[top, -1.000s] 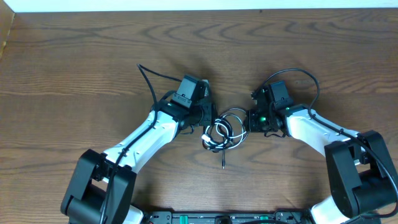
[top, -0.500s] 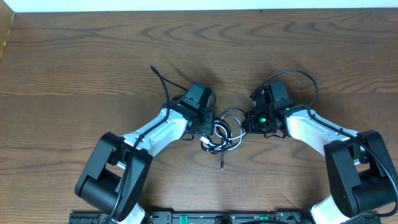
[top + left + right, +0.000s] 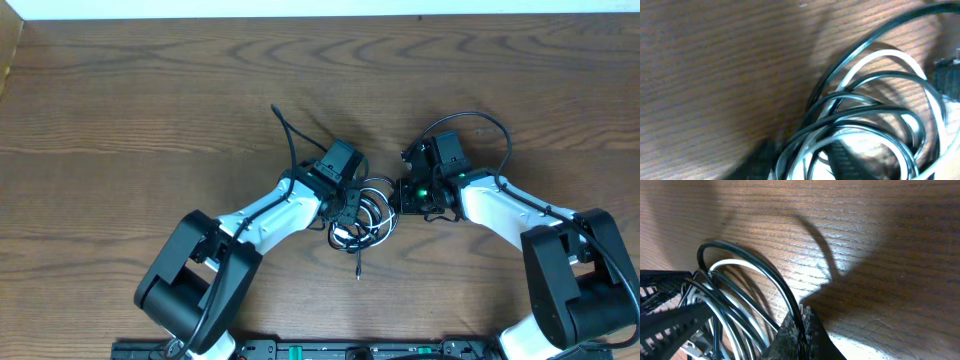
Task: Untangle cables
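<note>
My right pincer [image 3: 794, 332] looks closed on a black loop at the right edge of the tangle of thin black and white cords [image 3: 368, 220]. My left pincer [image 3: 349, 206] hangs over the tangle's left side, partly open; whether it is moving, I cannot tell. The tangle lies between them on the brown wooden desk [image 3: 150, 100]. If I pull with several strands caught together, the knot could tighten or the whole bundle could drag.
</note>
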Tool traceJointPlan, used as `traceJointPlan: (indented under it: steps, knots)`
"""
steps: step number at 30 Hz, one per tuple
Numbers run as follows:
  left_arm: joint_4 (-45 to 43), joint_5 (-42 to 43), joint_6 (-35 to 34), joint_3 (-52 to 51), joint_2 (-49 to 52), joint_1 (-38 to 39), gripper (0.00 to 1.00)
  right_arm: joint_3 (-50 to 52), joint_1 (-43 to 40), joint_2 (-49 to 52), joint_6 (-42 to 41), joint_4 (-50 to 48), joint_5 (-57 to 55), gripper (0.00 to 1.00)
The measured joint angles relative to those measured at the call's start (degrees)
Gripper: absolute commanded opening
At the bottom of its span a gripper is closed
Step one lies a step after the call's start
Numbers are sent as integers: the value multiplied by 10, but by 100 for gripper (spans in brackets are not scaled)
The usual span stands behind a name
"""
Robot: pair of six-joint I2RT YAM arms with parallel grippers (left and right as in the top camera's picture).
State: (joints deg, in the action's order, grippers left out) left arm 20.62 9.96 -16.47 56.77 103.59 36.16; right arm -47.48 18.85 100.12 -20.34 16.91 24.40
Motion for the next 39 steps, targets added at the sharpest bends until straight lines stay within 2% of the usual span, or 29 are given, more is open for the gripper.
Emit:
traceJointPlan:
  steps: [10,18,21,27,32,39]
  knots:
    - [17,6,0,-4,-12,2,7,-7,1,-5,1,45,-30,1]
    - [33,44,-9,-22,-205,-53,7,-21,2,-23,-10,107,-173,1]
    - [56,59,-16,-22,-292,-99,7,-23,1,-24,-17,110,-222,1]
    - [118,70,-17,-22,-368,-202,7,-21,-28,-31,-18,127,-253,1]
    - [148,76,-17,-22,-365,-226,8,5,-89,-81,-19,137,-254,1]
    - [179,83,-30,-22,-301,-227,7,7,-133,-262,-19,103,-215,1]
